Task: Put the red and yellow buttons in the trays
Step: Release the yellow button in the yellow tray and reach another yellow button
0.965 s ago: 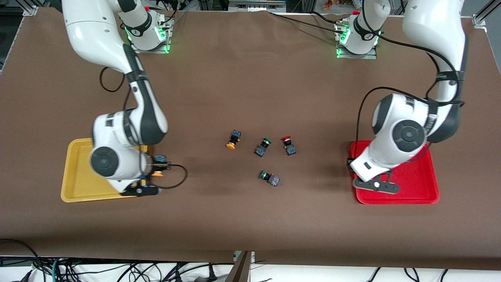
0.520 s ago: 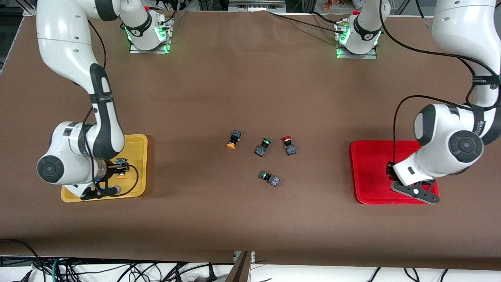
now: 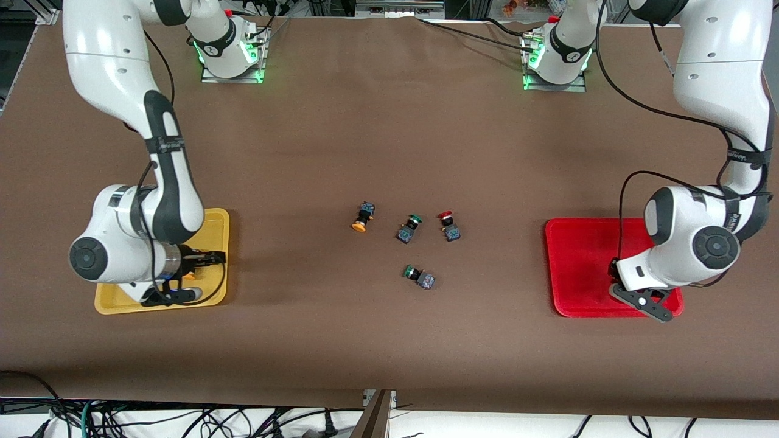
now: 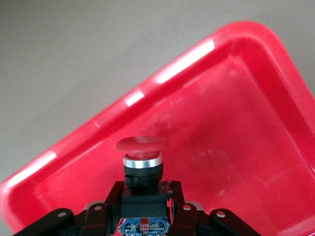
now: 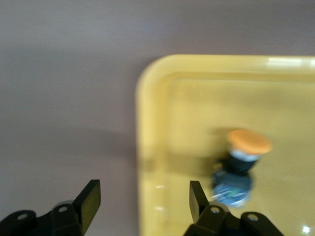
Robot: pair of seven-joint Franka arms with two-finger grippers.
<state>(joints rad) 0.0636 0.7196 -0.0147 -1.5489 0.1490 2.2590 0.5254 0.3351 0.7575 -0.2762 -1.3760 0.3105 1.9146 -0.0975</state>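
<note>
From my console, the right gripper (image 5: 142, 199) hangs over the yellow tray (image 3: 115, 301) at the lower left of the front view, and in its wrist view I see its two fingers spread apart with nothing between them. An orange-capped button (image 5: 238, 167) lies inside that tray (cap up-frame, body below it), just beside one finger (image 5: 197, 194) but clear of the gap, which straddles the tray's rim.

The left gripper (image 4: 142, 209) is over the red tray (image 3: 578, 267) at the lower right of the front view. I see its fingers clamped on the dark body of a red-capped button (image 4: 142, 155), the cap sticking out ahead of the fingertips above the tray floor, well away from the tray's rounded corners.

Four more switches sit loose on the brown table (image 3: 389, 121) around the centre of the front frame: an orange-capped one (image 3: 362, 218), a green-capped one (image 3: 409, 228) just beside it toward the left arm's end, a red-capped one (image 3: 448, 225) next along, and a second green-capped one (image 3: 420, 277) lower in the frame, nearer the camera. All four are well apart from both grippers.
</note>
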